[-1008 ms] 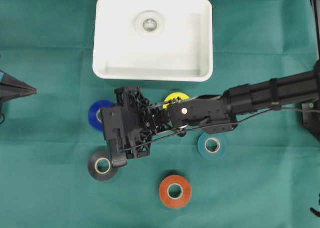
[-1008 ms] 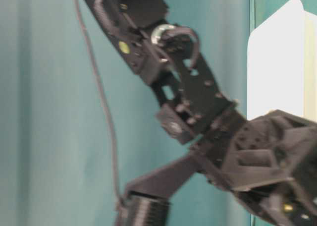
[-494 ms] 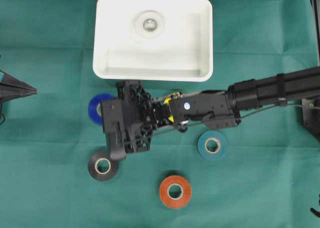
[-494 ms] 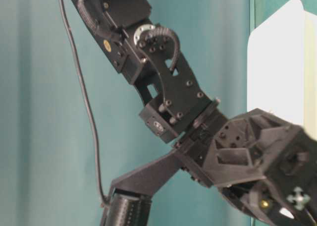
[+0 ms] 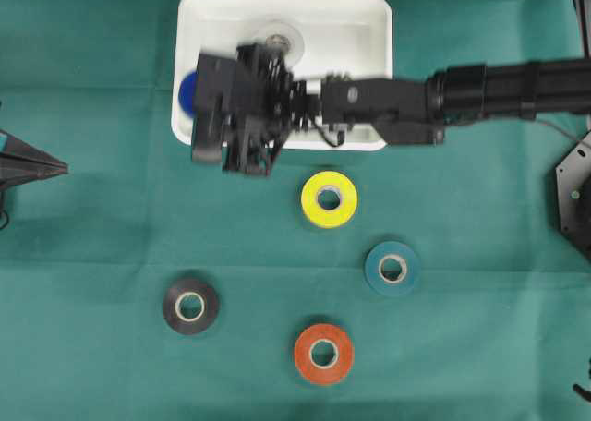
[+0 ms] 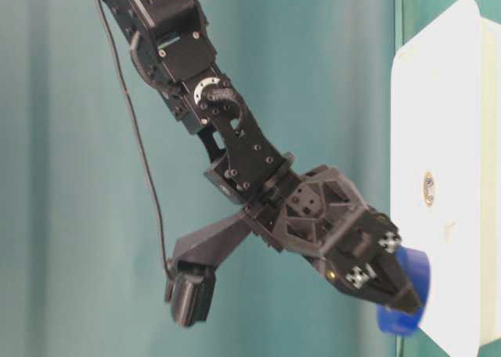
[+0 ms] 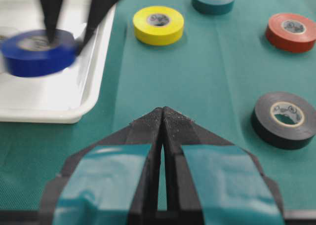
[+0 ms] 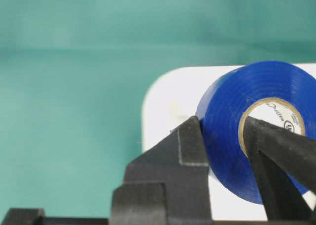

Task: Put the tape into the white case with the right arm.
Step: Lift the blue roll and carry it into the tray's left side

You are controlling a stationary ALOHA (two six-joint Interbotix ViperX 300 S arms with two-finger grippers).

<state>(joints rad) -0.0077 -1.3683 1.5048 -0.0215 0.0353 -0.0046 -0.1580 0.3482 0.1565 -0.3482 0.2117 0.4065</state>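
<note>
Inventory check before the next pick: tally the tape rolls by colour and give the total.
Blue tape roll: 1, held over the white case
Yellow tape roll: 1
Teal tape roll: 1
Black tape roll: 1
Orange-red tape roll: 1
White tape roll: 1, in the white case
Total: 6 rolls
</note>
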